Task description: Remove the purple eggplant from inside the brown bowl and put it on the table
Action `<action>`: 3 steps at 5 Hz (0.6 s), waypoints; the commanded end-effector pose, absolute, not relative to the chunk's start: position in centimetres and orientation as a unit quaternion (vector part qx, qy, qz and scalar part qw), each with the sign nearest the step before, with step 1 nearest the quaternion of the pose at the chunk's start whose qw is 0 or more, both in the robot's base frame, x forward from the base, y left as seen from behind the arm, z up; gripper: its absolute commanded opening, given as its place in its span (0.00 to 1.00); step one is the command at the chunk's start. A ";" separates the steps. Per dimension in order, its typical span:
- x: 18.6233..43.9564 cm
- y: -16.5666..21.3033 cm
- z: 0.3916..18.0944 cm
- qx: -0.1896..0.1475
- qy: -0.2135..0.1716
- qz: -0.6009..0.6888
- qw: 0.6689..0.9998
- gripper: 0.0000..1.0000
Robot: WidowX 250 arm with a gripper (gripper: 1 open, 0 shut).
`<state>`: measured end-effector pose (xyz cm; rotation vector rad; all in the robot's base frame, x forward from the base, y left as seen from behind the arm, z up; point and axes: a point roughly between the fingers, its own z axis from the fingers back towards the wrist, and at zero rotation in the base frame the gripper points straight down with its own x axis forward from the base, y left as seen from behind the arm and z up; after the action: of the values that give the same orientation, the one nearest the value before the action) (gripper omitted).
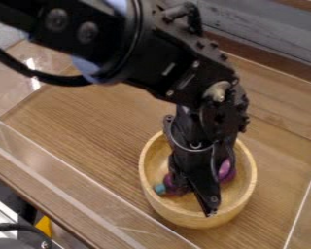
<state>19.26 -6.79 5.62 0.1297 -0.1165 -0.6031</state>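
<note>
The brown bowl sits on the table at the lower right of the view. The purple eggplant lies inside it, teal stem end toward the left, mostly hidden behind the arm. My black gripper points straight down into the bowl, its fingers open over the eggplant's middle. A bit of purple also shows to the right of the fingers. I cannot tell whether the eggplant is off the bowl's floor.
Clear acrylic walls edge the tabletop along the front and left. The bulky black arm reaches in from the upper left and covers much of the table's far side. Bare wood lies left of the bowl.
</note>
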 end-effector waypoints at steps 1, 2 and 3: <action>19.6 -6.4 6.8 0.062 -0.075 -0.303 0.948 0.00; 20.2 -6.3 7.0 0.061 -0.075 -0.305 0.947 0.00; 20.7 -6.3 7.0 0.061 -0.073 -0.308 0.947 0.00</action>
<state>19.93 -6.06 6.19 0.1259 -0.1116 -0.6260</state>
